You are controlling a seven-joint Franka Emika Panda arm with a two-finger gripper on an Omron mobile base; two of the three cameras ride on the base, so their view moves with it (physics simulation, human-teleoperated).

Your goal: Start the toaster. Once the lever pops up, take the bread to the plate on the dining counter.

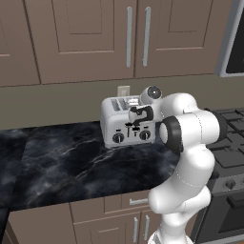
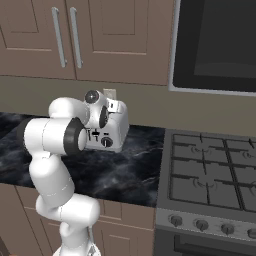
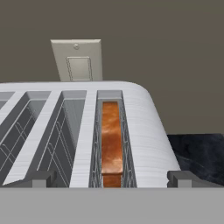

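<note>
Four slots run across the toaster point(image 3: 74, 131) in the hand view, the leftmost cut off by the frame edge. Bread point(image 3: 112, 140) sits sunk in the rightmost slot, only its brown-orange top edge showing. Behind it a wall switch point(image 3: 78, 60) is partly hidden. Both tips of the tool point(image 3: 112, 178) stand wide apart, holding nothing. Right of the toaster lies dark bench point(image 3: 197, 151).

Brown cabinets point(image 1: 90, 38) hang over a black marble bench point(image 1: 71, 162); a stove point(image 2: 210, 170) stands right, a wall switch point(image 3: 78, 59) behind.
</note>
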